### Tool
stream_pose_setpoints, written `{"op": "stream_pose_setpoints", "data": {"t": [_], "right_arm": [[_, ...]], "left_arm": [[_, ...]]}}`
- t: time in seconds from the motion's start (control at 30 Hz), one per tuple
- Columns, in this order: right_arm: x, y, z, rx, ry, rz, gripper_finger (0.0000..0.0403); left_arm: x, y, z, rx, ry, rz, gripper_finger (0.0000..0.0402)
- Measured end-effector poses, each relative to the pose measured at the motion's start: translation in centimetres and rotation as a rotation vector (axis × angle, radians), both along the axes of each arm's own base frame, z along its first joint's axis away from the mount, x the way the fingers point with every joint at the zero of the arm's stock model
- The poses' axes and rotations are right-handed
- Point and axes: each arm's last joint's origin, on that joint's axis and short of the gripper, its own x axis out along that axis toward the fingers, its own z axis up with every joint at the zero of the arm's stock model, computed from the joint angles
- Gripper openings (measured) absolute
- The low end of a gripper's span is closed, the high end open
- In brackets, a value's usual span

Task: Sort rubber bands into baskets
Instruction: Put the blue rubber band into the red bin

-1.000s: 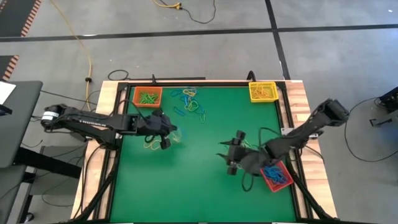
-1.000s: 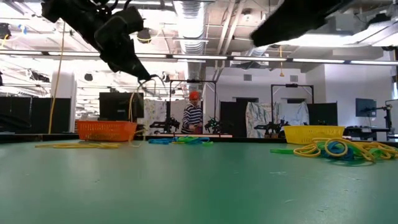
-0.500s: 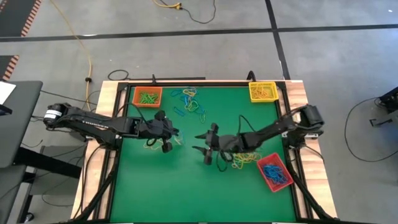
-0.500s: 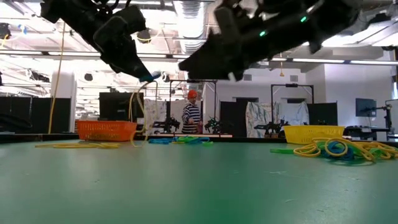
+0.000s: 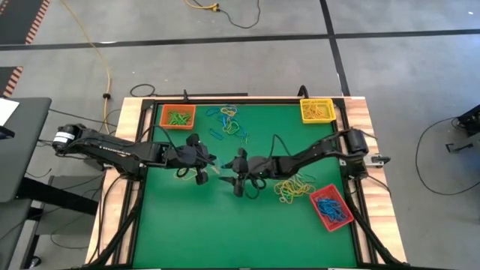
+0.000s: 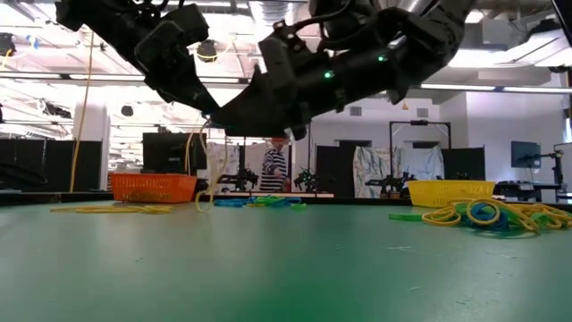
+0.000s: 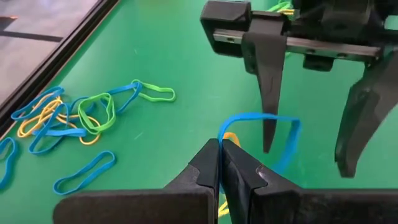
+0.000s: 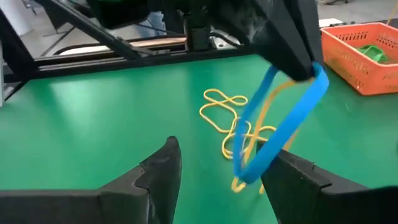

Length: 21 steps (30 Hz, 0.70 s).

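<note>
My left gripper (image 5: pixel 214 162) hangs above the table's middle left, shut on a blue rubber band (image 7: pixel 261 119) and a yellow one (image 6: pixel 207 165). My right gripper (image 5: pixel 228 175) faces it, open. Its two fingers (image 7: pixel 271 93) stand on either side of the hanging blue loop (image 8: pixel 280 127). More yellow bands (image 8: pixel 227 115) lie on the mat below. The orange basket (image 5: pixel 178 116) stands at the far left corner, the yellow basket (image 5: pixel 317 109) at the far right, and the red basket (image 5: pixel 331 208) at the near right. My left gripper pinches the blue band (image 7: pixel 226 128) and a yellow band (image 7: pixel 231 136) together between its shut fingertips, coming slanting down from the table's left. The blue loop hangs clear of the mat. The yellow band droops slack, with its lower end (image 6: pixel 202 206) on the mat. My right gripper: I cannot tell whether one of its fingers (image 8: pixel 292 177) touches the blue loop.
A heap of blue, green and yellow bands (image 5: pixel 229 124) lies at the far edge beside the orange basket. A tangle of yellow bands (image 5: pixel 294 189) lies left of the red basket. The near left of the green mat (image 5: pixel 225 232) holds nothing.
My right gripper has swept from beside the red basket toward the table's left, sinking and rolling as it went, and now stands open around the blue loop at my left gripper. My left gripper and its bands have stayed in place.
</note>
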Motion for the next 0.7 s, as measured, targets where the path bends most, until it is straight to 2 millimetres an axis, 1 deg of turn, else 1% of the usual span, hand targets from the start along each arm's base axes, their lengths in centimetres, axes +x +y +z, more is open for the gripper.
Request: {"op": "stream_pose_setpoints", "data": {"t": [0.13,0.43,0.7], "right_arm": [[0.18,-0.27,-0.25,0.003,0.008,-0.009,0.0208],[0.19,-0.44,-0.27,0.003,0.011,-0.013,0.0106],[0.17,-0.39,-0.3,-0.005,0.015,-0.01,0.0039]], "left_arm": [[-0.04,-0.13,-0.04,-0.001,0.005,-0.005,0.0],[-0.1,-0.16,-0.12,-0.002,0.015,-0.004,0.0],[-0.3,-0.19,-0.36,-0.015,0.043,0.001,0.0]]}}
